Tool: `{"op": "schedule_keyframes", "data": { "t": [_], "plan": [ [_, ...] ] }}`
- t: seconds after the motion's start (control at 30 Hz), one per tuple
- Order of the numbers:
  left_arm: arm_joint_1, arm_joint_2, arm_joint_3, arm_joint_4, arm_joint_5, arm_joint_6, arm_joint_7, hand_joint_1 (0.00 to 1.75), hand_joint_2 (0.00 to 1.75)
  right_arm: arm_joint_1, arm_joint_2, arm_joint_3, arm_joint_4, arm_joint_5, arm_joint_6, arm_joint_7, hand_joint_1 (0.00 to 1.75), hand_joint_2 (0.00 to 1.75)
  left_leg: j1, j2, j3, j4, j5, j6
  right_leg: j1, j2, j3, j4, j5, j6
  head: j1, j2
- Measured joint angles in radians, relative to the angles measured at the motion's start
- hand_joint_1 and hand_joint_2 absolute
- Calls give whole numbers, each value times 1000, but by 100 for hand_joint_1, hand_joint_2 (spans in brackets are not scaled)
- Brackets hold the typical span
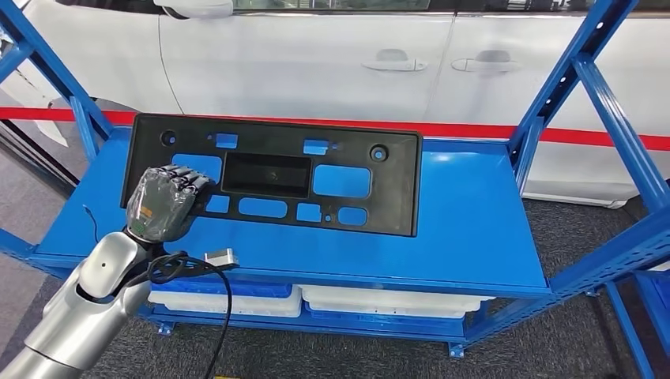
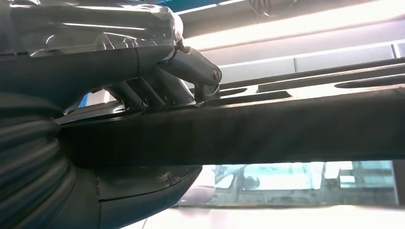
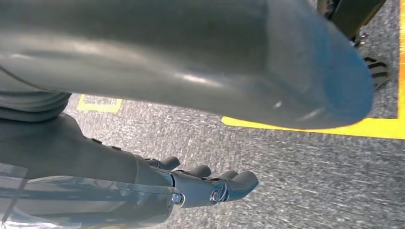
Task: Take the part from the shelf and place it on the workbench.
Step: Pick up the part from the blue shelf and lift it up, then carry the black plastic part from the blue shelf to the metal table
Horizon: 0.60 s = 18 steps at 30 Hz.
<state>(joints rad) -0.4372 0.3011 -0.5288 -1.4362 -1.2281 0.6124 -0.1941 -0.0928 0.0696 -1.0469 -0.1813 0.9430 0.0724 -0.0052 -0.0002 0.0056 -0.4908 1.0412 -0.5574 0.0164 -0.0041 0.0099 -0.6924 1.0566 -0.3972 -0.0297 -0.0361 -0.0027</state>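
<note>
- The white car [image 1: 332,63] fills the background behind the rack, its side doors and handles facing the robot, with a red stripe [image 1: 474,130] running across in front of it; grey carpet [image 1: 585,332] covers the floor, and the right wrist view shows yellow floor marking [image 3: 334,126] on it.
- The blue shelf [image 1: 474,229] is a steel rack with slanted blue braces at both sides; its flat top deck is below the part, and white bins [image 1: 379,300] sit on the level beneath.
- The part [image 1: 332,178], a long black plastic panel with several rectangular cut-outs, is held up above the rear and left of the shelf deck, its right end stopping well short of the deck's right edge.
- The step in hand looks like carrying the part off the shelf: the left hand [image 1: 162,201] is at the panel's left end, fingers [image 2: 157,90] lying over its upper face and the thumb below its edge in the left wrist view, so it appears clamped on the part.
- The right hand [image 3: 191,183] hangs over the carpet, holding nothing, its fingers loosely curled but apart.
- The next move, as I judge it, calls for backing away from the shelf with the long panel held level from 1 end, clearing the braces, then turning toward the desk, which no view shows.
- A small silver connector [image 1: 221,257] on a black cable [image 1: 225,316] dangles by the left wrist.
</note>
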Motion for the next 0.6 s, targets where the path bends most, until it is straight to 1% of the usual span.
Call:
{"op": "schedule_keyframes", "data": {
  "t": [0.03, 0.1, 0.13, 0.17, 0.2, 0.23, 0.27, 0.3, 0.33, 0.37, 0.4, 0.43, 0.47, 0.5, 0.53, 0.57, 0.6],
  "plan": [
    [-4, 1, 0, 0, 2, 2, 0, 175, 175, 0, 1, 0, 0, 0, 0, 0, 0, 0, -4, 1, 11, -25, 6, 3, -1, -1, -2, -2, 9, 5, 0, 0],
    [-7, 3, -2, 0, 4, 6, 1, 175, 175, 0, 2, -1, 0, 0, 0, 1, 0, 0, -10, 1, 3, -28, 22, 5, -5, -2, -3, -12, 26, 18, 0, 0],
    [-7, 4, -3, 0, 5, 6, 1, 175, 175, 1, 2, -2, 0, 0, 0, 2, 0, 0, -9, 2, -1, -33, 32, 7, -4, -3, -3, -15, 33, 23, 0, 0],
    [-7, 5, -4, 0, 5, 6, 1, 175, 175, 2, 1, -2, 0, 0, 0, 2, 0, 0, -6, 4, -3, -39, 43, 10, -5, -2, -5, -16, 31, 27, 0, 0],
    [-8, 5, -7, 0, 8, 7, 1, 175, 175, 2, 1, -3, 0, 0, 0, 2, 0, 0, -3, 5, -8, -45, 57, 13, -4, -2, -10, -8, 12, 31, 0, 0],
    [-9, 4, -10, 1, 12, 9, 0, 175, 175, 2, 1, -4, 0, 0, 0, 2, 0, 0, 0, 7, -17, -50, 70, 18, -4, -2, -18, 16, -26, 34, 0, 0],
    [-10, 4, -12, 1, 18, 12, 0, 175, 175, 2, 1, -4, 0, 0, 0, 3, 0, 0, 0, 8, -29, -51, 83, 22, -7, -2, -28, 57, -79, 37, 0, 0],
    [-10, 4, -14, 1, 25, 14, -2, 175, 175, 1, 1, -4, 0, 0, 0, 3, 0, 0, 0, 8, -45, -51, 95, 25, -8, -3, -39, 114, -134, 41, 0, 0],
    [-10, 4, -16, 1, 32, 17, -3, 175, 175, 1, 1, -4, 0, 0, 0, 3, 0, 0, 0, 8, -62, -49, 106, 27, -9, -3, -48, 175, -173, 44, 0, 0],
    [-9, 4, -16, 1, 39, 20, -5, 175, 175, 1, 1, -4, 0, 0, 0, 4, 0, 0, 0, 8, -80, -46, 118, 25, -10, -3, -50, 224, -187, 47, 0, 0],
    [-8, 4, -16, 1, 46, 22, -7, 175, 175, 1, 1, -5, 0, 0, 0, 4, 0, 0, 1, 9, -98, -42, 128, 23, -12, -4, -41, 249, -178, 49, 0, 0],
    [-6, 5, -16, 1, 54, 23, -10, 175, 175, 1, 0, -5, 0, 0, 0, 4, 0, 0, 2, 9, -117, -35, 137, 20, -13, -4, -13, 238, -151, 51, 0, 0],
    [-4, 5, -16, 1, 60, 25, -12, 175, 175, 1, 0, -5, 0, 0, -1, 4, 0, 0, 3, 9, -135, -27, 144, 16, -16, -5, 30, 196, -124, 53, 0, 0],
    [-2, 5, -16, 1, 66, 26, -14, 175, 175, 1, 0, -5, 0, 0, -1, 4, 0, 0, 3, 9, -150, -18, 149, 12, -17, -5, 81, 132, -117, 53, 0, 0],
    [0, 6, -15, 0, 70, 27, -16, 175, 175, 1, -1, -5, 0, 0, -1, 4, 0, 0, 2, 8, -163, -8, 155, 6, -16, -4, 129, 65, -122, 49, 0, 0],
    [2, 6, -14, 0, 73, 29, -16, 175, 175, 1, -1, -6, 0, 0, -1, 4, 0, 0, 1, 8, -170, -2, 160, 1, -14, -3, 160, 16, -137, 44, 0, 0],
    [3, 7, -13, -1, 74, 32, -16, 175, 175, 1, -1, -6, 0, 0, -1, 3, 0, 0, 0, 8, -175, 1, 167, -6, -11, -1, 174, -11, -149, 36, 0, 0]
  ]
}}
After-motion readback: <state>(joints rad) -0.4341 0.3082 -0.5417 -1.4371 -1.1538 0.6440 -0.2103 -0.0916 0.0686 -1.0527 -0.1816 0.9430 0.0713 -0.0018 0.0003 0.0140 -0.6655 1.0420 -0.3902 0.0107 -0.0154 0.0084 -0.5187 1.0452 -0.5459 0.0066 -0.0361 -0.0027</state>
